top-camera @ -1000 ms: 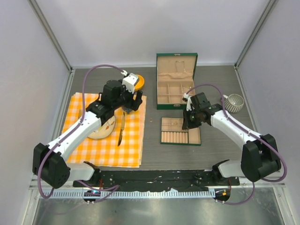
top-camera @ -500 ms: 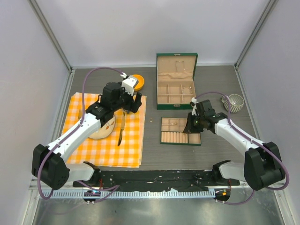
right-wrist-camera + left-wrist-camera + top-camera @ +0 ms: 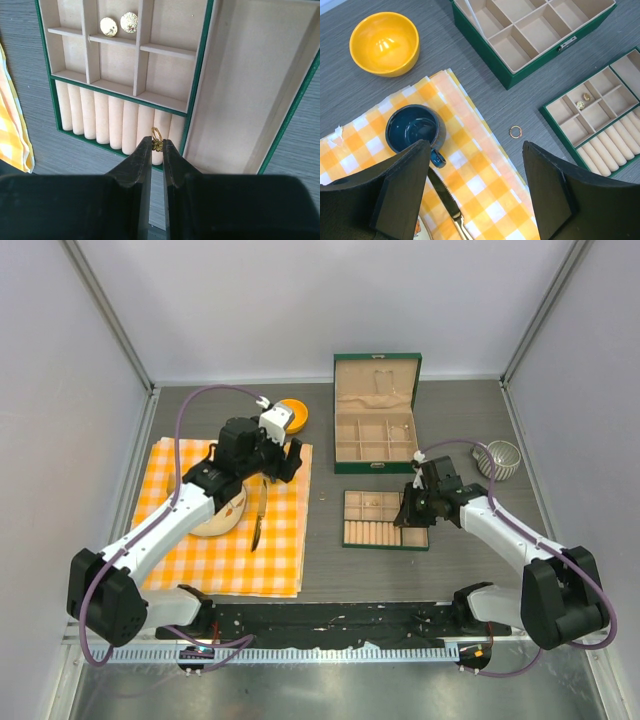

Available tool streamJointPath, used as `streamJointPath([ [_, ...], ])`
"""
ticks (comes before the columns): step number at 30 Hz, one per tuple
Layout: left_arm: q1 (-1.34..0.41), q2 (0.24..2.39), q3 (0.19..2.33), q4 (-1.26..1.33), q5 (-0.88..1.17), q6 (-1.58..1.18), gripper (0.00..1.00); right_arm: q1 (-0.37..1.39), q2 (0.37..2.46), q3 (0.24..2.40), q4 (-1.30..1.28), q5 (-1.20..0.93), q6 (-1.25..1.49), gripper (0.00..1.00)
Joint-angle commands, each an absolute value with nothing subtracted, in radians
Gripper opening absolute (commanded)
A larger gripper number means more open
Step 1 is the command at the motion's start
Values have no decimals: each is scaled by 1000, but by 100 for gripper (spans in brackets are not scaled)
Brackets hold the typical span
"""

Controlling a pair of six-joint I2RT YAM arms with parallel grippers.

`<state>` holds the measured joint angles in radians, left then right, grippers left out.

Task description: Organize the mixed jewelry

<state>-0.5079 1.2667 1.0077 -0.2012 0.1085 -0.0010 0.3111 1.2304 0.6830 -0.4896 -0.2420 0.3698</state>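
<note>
My right gripper (image 3: 157, 145) is shut on a small gold ring with a clover charm (image 3: 157, 140). It holds the ring just above the right end of the ring rolls of the green tray (image 3: 197, 75), and the same gripper (image 3: 412, 512) shows over the tray's right part in the top view. Two gold stud pieces (image 3: 109, 26) lie in one tray compartment. A loose gold ring (image 3: 515, 132) lies on the grey table between the cloth and the tray. My left gripper (image 3: 475, 145) hangs open over the checked cloth (image 3: 485, 185), holding nothing.
An open green jewelry box (image 3: 375, 415) stands behind the tray. A yellow bowl (image 3: 384, 42), a dark blue cup (image 3: 412, 129) and a knife (image 3: 445, 195) are near the left gripper. A metal cup (image 3: 502, 458) sits at the far right.
My right gripper has moved slightly toward me over the tray, still shut on the ring. The left arm has barely shifted.
</note>
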Motion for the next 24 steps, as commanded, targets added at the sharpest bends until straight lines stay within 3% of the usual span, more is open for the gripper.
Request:
streamJointPath([
  [1,-502,1236,1002,-150,123,-12,79,302,1204,680,-476,-206,393,1],
  [24,-500,1238,985,-138,129,-9,79,285,1210,641,-453,-244,443,1],
])
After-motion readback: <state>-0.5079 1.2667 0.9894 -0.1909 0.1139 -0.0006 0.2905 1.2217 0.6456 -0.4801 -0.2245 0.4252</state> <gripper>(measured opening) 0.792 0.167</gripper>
